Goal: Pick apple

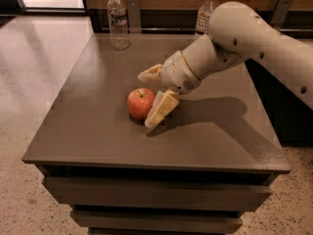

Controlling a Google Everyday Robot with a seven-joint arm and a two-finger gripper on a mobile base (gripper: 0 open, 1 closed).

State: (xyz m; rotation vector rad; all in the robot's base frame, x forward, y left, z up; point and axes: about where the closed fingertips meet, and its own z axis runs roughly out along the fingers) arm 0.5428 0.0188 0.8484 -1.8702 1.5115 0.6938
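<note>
A round red-orange apple (141, 103) with a short dark stem sits on the grey table (98, 126), a little left of the middle. My gripper (147, 98) is open at the end of the white arm (234, 38) that reaches in from the right. One cream finger (161, 108) is low beside the apple's right front, its tip near the tabletop. The other finger (149, 73) is above and behind the apple. The apple lies between them, partly inside the gap. I cannot tell whether either finger touches it.
Two clear water bottles stand at the table's far edge: one at the back left (118, 21), one at the back middle (206, 11), partly behind my arm. A wooden wall panel runs behind. A speckled floor lies to the left and in front.
</note>
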